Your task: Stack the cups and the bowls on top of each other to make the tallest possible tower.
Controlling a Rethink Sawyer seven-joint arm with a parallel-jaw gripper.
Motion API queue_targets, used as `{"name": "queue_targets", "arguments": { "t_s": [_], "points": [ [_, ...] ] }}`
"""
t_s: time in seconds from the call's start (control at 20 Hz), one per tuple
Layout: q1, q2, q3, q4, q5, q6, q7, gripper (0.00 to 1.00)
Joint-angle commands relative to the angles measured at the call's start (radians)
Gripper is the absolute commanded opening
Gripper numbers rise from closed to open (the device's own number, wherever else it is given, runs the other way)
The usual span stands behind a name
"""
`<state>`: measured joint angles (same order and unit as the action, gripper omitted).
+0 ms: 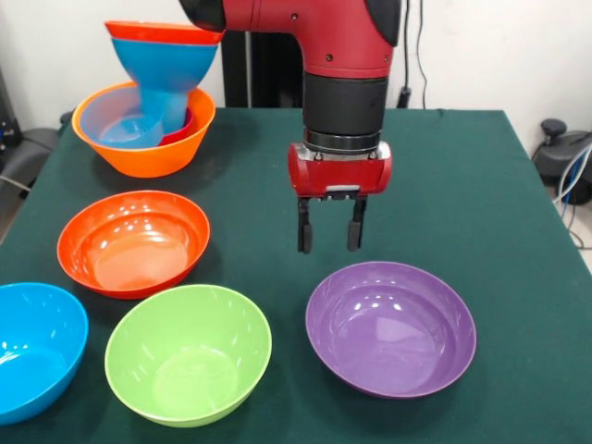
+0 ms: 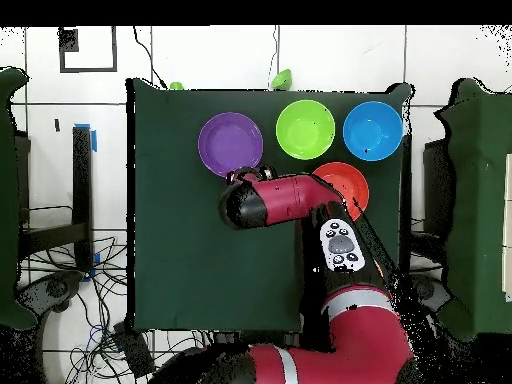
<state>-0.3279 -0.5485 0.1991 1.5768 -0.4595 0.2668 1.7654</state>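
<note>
Sitting along the near edge from left to right are the blue bowl point(image 1: 35, 347), lime green bowl point(image 1: 188, 353) and purple bowl point(image 1: 390, 327); just beyond the purple one hangs the gripper point(image 1: 328, 236), fingers parted, empty.

No readable text, labels or numbers anywhere (bowls and arm unmarked)

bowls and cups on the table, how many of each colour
Front view, counting the stack at the back:
Blue bowls: 2, one single and one in the stack
Orange bowls: 1, the stack's base
Red-orange bowls: 2, one single and one on top of the stack
Lime green bowls: 1
Purple bowls: 1
Light-blue cups: 1
Red cups: 1
Total: 9
</note>
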Motion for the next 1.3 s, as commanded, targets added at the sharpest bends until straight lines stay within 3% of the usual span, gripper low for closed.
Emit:
{"name": "queue_targets", "arguments": {
  "t_s": [0.05,0.25,0.55,0.7,1.05,1.1,1.3],
  "points": [
    [-0.066,0.009,0.082,0.009,0.069,0.200,-0.003,1.00],
    [-0.062,0.054,0.089,-0.093,0.075,0.205,-0.017,1.00],
    [-0.032,0.190,0.124,-0.362,0.073,0.256,-0.075,1.00],
    [-0.006,0.272,0.133,-0.516,0.089,0.340,-0.086,1.00],
    [0.040,0.357,0.142,-0.714,0.114,0.521,-0.101,1.00],
    [0.051,0.366,0.140,-0.752,0.121,0.589,-0.108,1.00],
    [0.063,0.369,0.134,-0.780,0.133,0.658,-0.097,1.00]
  ]
}}
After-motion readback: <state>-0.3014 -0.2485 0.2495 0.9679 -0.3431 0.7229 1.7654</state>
